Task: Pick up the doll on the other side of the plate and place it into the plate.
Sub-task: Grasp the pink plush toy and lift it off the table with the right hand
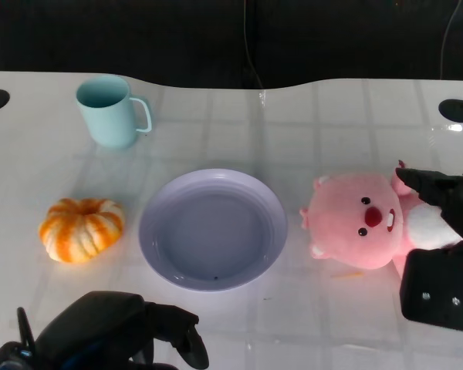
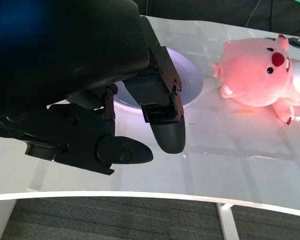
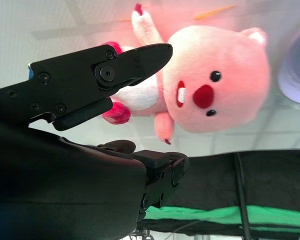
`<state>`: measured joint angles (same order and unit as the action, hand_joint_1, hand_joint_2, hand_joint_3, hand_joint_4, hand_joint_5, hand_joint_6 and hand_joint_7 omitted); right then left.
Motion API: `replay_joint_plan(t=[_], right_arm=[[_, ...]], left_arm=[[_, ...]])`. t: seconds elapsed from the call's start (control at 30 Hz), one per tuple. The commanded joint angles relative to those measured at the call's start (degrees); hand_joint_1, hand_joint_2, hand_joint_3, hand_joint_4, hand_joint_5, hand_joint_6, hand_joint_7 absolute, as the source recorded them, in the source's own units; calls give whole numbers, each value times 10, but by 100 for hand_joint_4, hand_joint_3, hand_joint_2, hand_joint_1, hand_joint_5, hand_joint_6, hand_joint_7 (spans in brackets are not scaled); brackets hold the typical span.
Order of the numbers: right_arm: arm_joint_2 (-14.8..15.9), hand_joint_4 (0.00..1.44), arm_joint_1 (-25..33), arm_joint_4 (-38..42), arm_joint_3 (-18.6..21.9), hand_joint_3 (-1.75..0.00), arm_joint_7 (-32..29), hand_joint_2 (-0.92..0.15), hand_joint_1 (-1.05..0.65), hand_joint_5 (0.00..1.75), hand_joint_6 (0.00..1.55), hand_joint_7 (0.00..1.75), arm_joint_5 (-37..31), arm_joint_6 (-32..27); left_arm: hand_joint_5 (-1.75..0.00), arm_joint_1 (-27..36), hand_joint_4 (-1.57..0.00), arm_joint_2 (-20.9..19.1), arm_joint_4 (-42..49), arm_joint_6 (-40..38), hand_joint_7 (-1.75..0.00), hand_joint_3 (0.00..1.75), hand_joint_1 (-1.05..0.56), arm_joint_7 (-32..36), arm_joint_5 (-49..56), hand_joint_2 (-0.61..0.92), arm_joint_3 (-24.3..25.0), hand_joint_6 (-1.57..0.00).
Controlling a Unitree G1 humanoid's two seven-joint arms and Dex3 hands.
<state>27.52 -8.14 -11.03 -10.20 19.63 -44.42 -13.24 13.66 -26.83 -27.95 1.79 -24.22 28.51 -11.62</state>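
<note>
A pink plush doll (image 1: 355, 223) lies on its back on the white table, just right of the lavender plate (image 1: 150, 231), which has nothing in it. My right hand (image 1: 444, 247) hovers over the doll's white belly at the picture's right edge. In the right wrist view that hand (image 3: 90, 125) has its fingers spread, with the doll (image 3: 225, 85) beyond them and nothing gripped. My left hand (image 1: 116, 331) hovers at the near left, holding nothing. The left wrist view shows this hand (image 2: 115, 100) in front of the plate (image 2: 192, 80) and the doll (image 2: 255, 75).
A mint-green mug (image 1: 108, 112) stands at the back left. An orange-and-white toy pumpkin (image 1: 81, 229) sits left of the plate. Dark round holes (image 1: 456, 110) mark the table's far corners. The table's wavy far edge borders a dark background.
</note>
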Motion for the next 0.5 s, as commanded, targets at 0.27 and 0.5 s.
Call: replay_joint_plan(t=[0.27,0.5], right_arm=[[-9,8,-69,134,-37,-1,-15,-90,-64,22,20,1,-9,-26],[-6,10,-109,229,-60,-1,-28,-91,-67,22,22,2,-2,-14]], left_arm=[[-127,20,-67,-10,-20,-8,-68,31,-20,-4,2,92,9,-83],[-128,21,-67,-9,-29,-13,-69,30,-20,-8,-1,92,10,-82]])
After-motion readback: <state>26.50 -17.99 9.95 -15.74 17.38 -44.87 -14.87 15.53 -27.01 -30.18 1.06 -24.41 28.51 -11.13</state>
